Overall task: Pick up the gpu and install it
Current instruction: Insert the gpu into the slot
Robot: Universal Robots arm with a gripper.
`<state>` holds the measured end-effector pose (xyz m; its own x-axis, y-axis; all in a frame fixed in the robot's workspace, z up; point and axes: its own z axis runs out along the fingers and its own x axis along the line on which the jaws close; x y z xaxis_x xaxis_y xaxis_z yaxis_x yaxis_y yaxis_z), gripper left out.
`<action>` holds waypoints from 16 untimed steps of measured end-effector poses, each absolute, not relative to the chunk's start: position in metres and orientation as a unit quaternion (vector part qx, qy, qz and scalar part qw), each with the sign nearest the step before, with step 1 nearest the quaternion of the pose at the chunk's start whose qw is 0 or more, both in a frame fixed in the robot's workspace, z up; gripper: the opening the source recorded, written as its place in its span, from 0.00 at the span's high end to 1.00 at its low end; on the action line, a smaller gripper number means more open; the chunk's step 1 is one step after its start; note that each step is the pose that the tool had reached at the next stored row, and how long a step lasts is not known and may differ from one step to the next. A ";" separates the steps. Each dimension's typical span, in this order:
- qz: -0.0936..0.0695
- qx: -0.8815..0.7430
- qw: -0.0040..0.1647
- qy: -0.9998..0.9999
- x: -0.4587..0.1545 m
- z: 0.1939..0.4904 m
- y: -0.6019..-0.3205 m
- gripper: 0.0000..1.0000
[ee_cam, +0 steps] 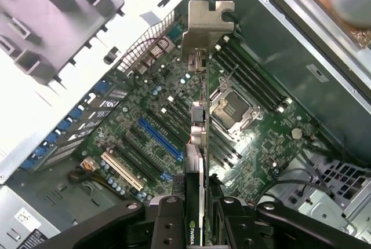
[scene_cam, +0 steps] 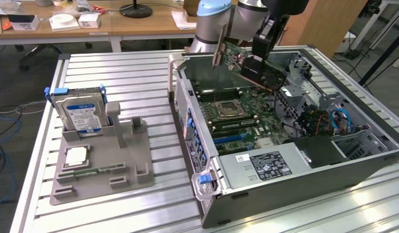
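Note:
The gpu [scene_cam: 241, 62] is a thin card with a green board, a black cooler and a silver bracket at one end. It hangs tilted in the air above the open computer case [scene_cam: 206, 160], over the motherboard [scene_cam: 241, 116]. My gripper [scene_cam: 264, 46] is shut on its upper edge. In the wrist view the gpu [ee_cam: 198, 145] runs edge-on away from my gripper [ee_cam: 197, 214], its bracket [ee_cam: 206, 26] at the far end. Below it lie the motherboard's [ee_cam: 261, 139] blue slot [ee_cam: 159, 139] and the processor socket [ee_cam: 232, 107]. The card touches no slot.
A grey fixture [scene_cam: 102, 165] on the slatted table at the exterior view's left holds a hard drive [scene_cam: 82, 114] with a blue-white label, a small chip [scene_cam: 76, 156] and a green memory stick [scene_cam: 92, 171]. Drive cages and cables [scene_cam: 332, 121] crowd the case's right end.

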<state>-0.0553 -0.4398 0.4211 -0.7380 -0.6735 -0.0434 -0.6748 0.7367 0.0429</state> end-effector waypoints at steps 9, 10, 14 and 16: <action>0.028 -0.399 0.011 0.916 -0.055 0.421 -0.440 0.74; 0.028 -0.403 0.011 0.915 -0.055 0.421 -0.440 0.74; 0.029 -0.421 0.011 0.907 -0.055 0.421 -0.440 0.74; 0.029 -0.429 0.010 0.903 -0.055 0.421 -0.440 0.74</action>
<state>-0.0553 -0.4398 0.4211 -0.6311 -0.7745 -0.0434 -0.7756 0.6297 0.0430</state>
